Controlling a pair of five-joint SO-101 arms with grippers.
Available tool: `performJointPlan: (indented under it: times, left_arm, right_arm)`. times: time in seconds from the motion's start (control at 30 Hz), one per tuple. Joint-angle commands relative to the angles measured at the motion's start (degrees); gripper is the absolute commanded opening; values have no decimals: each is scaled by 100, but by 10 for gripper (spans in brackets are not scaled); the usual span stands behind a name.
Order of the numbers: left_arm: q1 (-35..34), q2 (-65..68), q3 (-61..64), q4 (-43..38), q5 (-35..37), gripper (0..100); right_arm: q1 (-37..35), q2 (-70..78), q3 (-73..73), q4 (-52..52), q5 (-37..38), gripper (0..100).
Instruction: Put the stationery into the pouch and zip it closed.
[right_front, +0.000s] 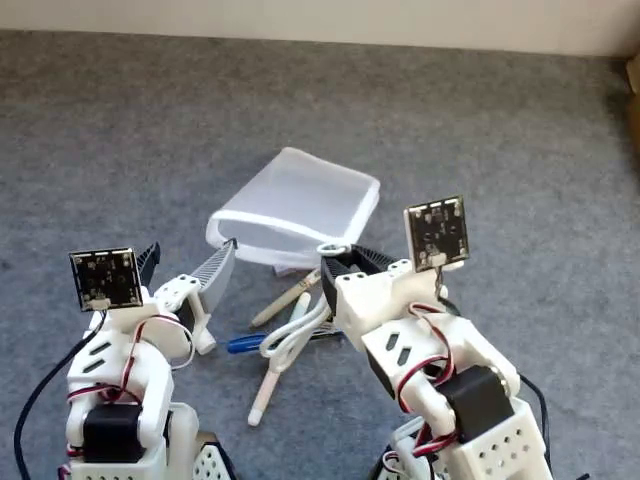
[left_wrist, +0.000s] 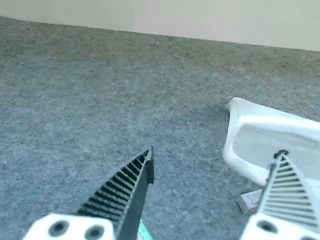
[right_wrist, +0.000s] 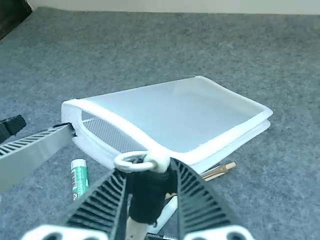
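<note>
High view, looking down: the white mesh pouch (right_front: 300, 205) lies mid-table with its open mouth toward your arms. Your right gripper (right_front: 335, 260) is clenched on the black strap of a coiled white cable. Your left gripper (left_wrist: 216, 154) is spread wide, one finger touching the pouch's corner. A white pen (right_front: 268, 385), a blue pen (right_front: 245, 343), a pencil (right_wrist: 220, 171) and a green glue stick (right_wrist: 79, 177) lie outside, near the mouth. Pull now and you move the cable, not the zipper. Grey carpet (right_front: 120, 130) covers the table; a pale wall (right_front: 320, 15) edges it.
</note>
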Motion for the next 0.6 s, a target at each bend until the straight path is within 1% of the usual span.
performJointPlan:
  times: [0.0, 0.07, 0.13, 0.23, 0.4, 0.57]
  left_arm:
    - [-66, 4, -22, -308, 62, 336]
    - [-75, 4, 75, -422, 62, 336]
    - [-57, 4, 215, -563, 53, 336]
    - [-48, 4, 444, -774, -167, 334]
    - [-22, 4, 857, -1160, -563, 274]
    - [514, 4, 1270, -1275, -879, 266]
  right_arm:
    - [-40, -145, -66, 22, 79, 5]
    - [-40, -145, -110, 180, 88, 5]
    - [-40, -145, -110, 382, 290, 5]
    - [-40, -145, -119, 549, 519, 5]
    - [-40, -145, -101, 549, 545, 5]
    - [-101, -145, -119, 752, 554, 5]
